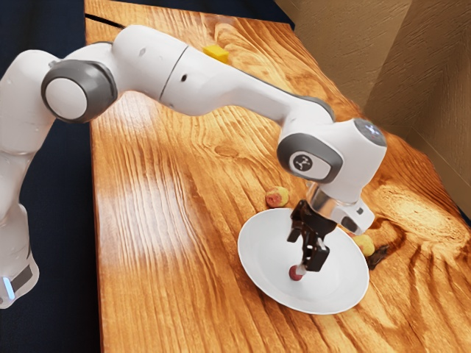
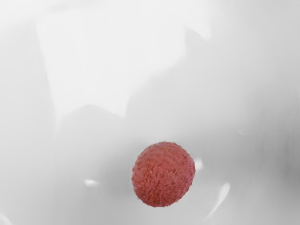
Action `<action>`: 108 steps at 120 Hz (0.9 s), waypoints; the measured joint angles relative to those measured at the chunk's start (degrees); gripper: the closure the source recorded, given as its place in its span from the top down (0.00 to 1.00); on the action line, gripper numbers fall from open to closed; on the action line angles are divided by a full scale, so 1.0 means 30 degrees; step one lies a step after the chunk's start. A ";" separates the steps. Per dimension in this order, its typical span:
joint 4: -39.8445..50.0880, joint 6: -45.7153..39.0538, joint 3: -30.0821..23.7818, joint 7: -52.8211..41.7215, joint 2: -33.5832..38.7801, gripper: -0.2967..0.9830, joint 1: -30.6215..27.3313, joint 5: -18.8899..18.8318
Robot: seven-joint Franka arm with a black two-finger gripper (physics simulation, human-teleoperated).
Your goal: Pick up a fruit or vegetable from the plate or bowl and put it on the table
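Lying in white dish, red fruit just below the wide-spread claw.

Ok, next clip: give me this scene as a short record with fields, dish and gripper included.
dish: white, shallow, on the wooden table
in dish: one round, bumpy red fruit
gripper: open, low over the dish, close to the red fruit
contact with fruit: cannot tell
beside dish: yellow-pink round fruit; yellow item, with a dark item next to it
far from dish: yellow block
task status: red fruit not yet on the table
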State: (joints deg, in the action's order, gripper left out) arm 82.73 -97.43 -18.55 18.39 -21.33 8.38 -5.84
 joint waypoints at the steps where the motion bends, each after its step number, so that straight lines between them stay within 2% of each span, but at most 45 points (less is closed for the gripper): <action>1: 0.0008 -0.0066 0.0021 0.0012 -0.0045 0.75 0.0019 -0.0001; 24: 0.0342 -0.1482 0.0423 0.0219 -0.0411 0.75 0.0295 0.0016; 44: 0.1752 -0.1964 0.1497 0.0323 -0.0112 0.75 0.0682 0.0409; 108: 0.1902 -0.4115 0.1574 0.0486 -0.0398 0.75 0.0972 0.0989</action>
State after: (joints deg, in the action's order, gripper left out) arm 88.44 -109.78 -13.83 19.84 -22.53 11.30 -2.87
